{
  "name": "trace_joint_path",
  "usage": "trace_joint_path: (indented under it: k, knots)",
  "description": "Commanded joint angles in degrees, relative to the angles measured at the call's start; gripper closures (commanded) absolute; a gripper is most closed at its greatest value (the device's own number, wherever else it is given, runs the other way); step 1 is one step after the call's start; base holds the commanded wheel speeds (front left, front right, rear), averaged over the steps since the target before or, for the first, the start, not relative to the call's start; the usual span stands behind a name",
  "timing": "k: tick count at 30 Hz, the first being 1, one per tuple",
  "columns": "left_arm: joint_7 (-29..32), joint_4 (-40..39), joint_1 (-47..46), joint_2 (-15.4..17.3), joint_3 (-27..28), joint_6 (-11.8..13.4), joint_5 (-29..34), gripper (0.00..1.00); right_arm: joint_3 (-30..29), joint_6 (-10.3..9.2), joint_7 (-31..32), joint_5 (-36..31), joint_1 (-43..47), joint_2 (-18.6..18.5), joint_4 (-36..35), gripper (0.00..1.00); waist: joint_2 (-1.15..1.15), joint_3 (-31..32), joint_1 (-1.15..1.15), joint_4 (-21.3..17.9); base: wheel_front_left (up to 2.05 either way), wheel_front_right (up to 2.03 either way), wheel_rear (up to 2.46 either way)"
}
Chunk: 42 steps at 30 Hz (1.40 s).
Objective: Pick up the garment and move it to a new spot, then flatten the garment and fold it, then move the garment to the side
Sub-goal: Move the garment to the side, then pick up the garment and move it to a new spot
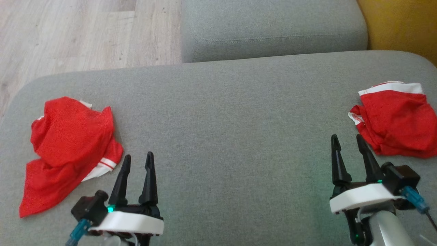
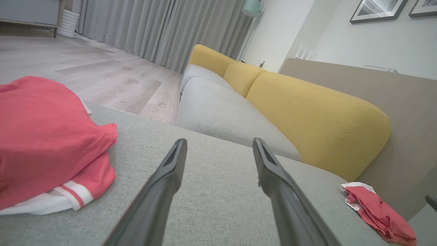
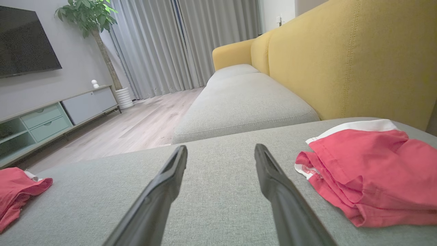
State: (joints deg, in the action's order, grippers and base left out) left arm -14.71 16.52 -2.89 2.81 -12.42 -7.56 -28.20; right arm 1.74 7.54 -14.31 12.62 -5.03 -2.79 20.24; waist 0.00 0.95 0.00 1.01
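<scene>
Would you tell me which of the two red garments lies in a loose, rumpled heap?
The left garment, beside the left gripper: it bunches up with a flap trailing out, while the right garment lies compactly folded.

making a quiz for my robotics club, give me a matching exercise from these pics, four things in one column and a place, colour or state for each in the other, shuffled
Column one
1. heaped red garment
2. flatter red garment
3. left pincer
4. sofa backrest

Column two
a. open, above bare grey cushion
b. yellow
c. at the cushion's end on the robot's right
d. at the cushion's end on the robot's left

Pairs: 1-d, 2-c, 3-a, 4-b
</scene>
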Motion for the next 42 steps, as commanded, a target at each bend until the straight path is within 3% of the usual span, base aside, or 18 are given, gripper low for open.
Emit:
trace_joint_path:
  k: [1,20,42]
  knots:
    - [-0.3,-2.0,-1.5,0.1,2.6,0.1,0.0,0.0,1.4,-0.05,-0.7,0.4,-1.4,-0.1,-2.5,0.0,0.0,0.0,0.0,0.0,0.0,0.0,0.0]
    - [-0.3,-3.0,-1.4,0.1,2.6,0.1,0.1,0.0,2.1,-0.05,-0.7,0.4,-0.1,-0.1,-3.7,0.0,0.0,0.4,0.0,1.6,0.0,0.0,0.0]
    - [-0.3,-1.6,0.0,0.1,5.9,0.1,3.5,0.0,8.8,-0.05,-0.7,5.0,2.5,-0.1,-3.7,0.0,0.0,3.1,0.0,17.0,0.0,0.0,0.0]
